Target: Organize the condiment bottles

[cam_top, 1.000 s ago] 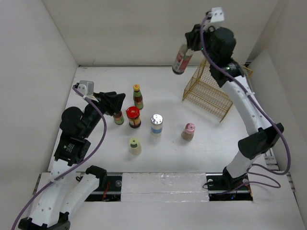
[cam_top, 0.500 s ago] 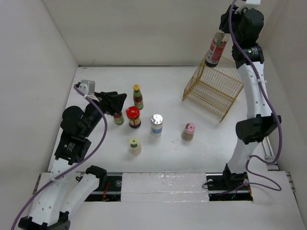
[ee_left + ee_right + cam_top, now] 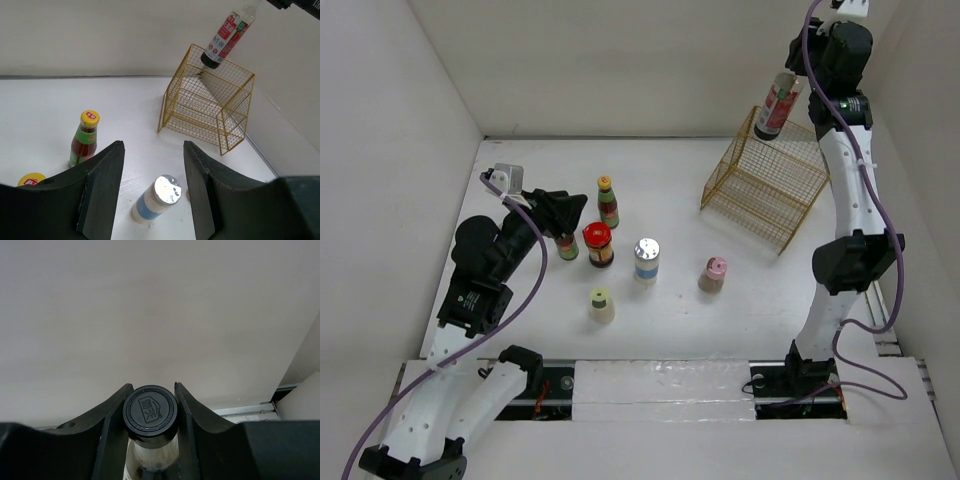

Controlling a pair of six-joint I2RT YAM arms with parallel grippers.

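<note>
Inside the right tool [image 3: 151, 390], only wrist view shows black cap [image 3: 150, 412].

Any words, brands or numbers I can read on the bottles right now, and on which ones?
No text reads clearly.
held bottle: red-and-white label with print, too blurred to read.
black cap on that bottle: embossed pictogram, no legible words.
yellow-capped bottle: red mark on the cap, too small to read.
yellow lid: red mark, partly hidden behind the left gripper's finger, unreadable.
</note>
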